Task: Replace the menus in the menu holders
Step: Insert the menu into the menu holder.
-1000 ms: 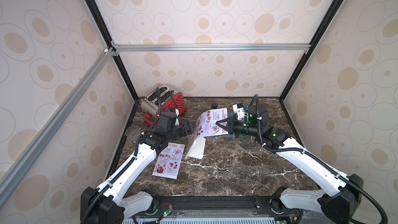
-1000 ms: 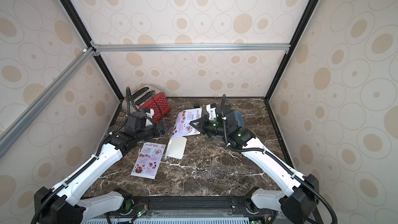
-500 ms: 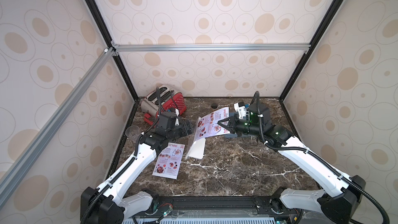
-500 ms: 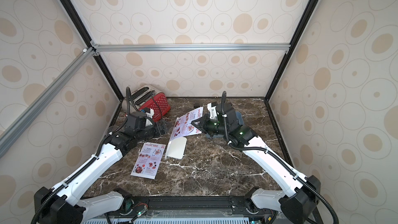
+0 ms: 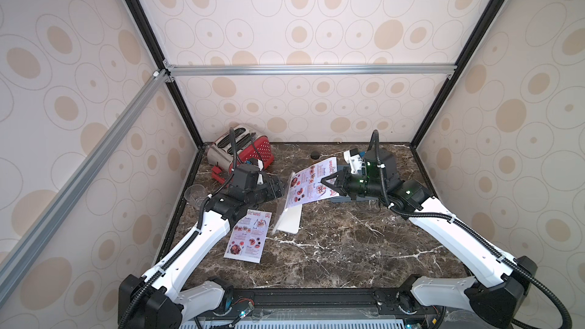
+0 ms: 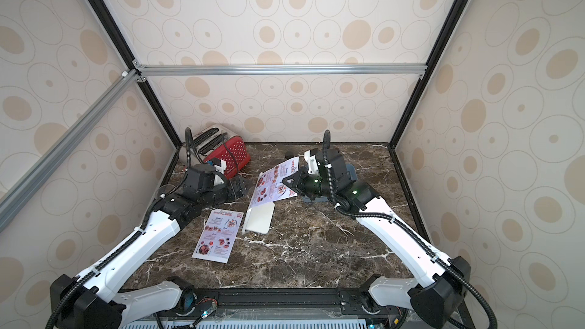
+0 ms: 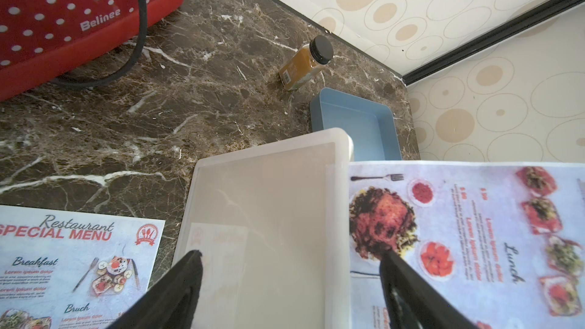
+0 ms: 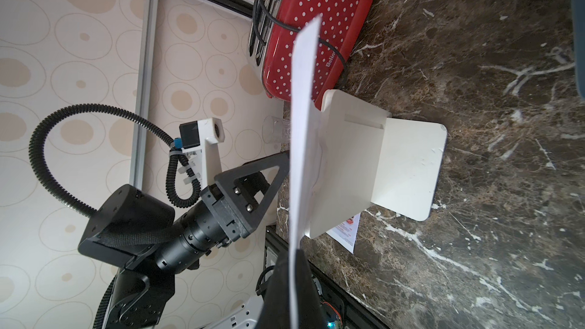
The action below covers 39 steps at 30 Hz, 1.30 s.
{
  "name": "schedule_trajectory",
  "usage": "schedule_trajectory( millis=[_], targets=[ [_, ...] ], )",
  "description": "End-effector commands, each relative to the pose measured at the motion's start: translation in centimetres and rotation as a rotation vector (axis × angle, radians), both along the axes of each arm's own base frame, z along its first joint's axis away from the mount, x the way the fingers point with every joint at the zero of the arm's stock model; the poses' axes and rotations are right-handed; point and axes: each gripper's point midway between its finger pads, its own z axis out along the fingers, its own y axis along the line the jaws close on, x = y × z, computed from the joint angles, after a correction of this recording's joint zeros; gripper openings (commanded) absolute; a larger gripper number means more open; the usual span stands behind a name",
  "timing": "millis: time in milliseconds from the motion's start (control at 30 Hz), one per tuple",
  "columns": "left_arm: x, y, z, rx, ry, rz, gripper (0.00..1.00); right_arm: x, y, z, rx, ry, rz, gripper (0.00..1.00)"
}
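**A:** Where's the menu at?

**B:** Mid-frame in both top views. The right gripper (image 5: 329,185) is pinched tight on the menu (image 5: 305,185), whose low edge is at the menu holder (image 5: 288,223). The left gripper (image 5: 278,189) is spread wide and empty. The other menu (image 5: 248,238) lies flat, lower left of it.

holder (image 5: 289,221): clear, upright | menu A (image 5: 305,185): aloft, tilted beside holder | menu B (image 5: 248,237): flat

Marble table (image 5: 348,248) bears toaster (image 5: 250,150), flat menu (image 5: 248,237), menu holder (image 5: 289,221), tray (image 7: 357,125), jar (image 7: 305,64).
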Motion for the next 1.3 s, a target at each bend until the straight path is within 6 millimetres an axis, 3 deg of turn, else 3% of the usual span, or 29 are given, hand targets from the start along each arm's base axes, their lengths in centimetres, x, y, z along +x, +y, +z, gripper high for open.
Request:
schedule_trajectory(
  millis=[0,600,1267],
  targets=[
    [0.5,0.2,2.1,-0.002,-0.050,0.006,0.86,0.6,-0.1,0.7,-0.002,-0.016,-0.018,0.00],
    [0.3,0.8,2.5,0.020,-0.058,0.019,0.86,1.7,0.9,1.2,0.001,-0.022,-0.006,0.00],
    [0.1,1.8,3.4,0.029,-0.062,0.075,0.85,1.7,4.9,-1.6,-0.032,0.059,0.069,0.00]
  ],
)
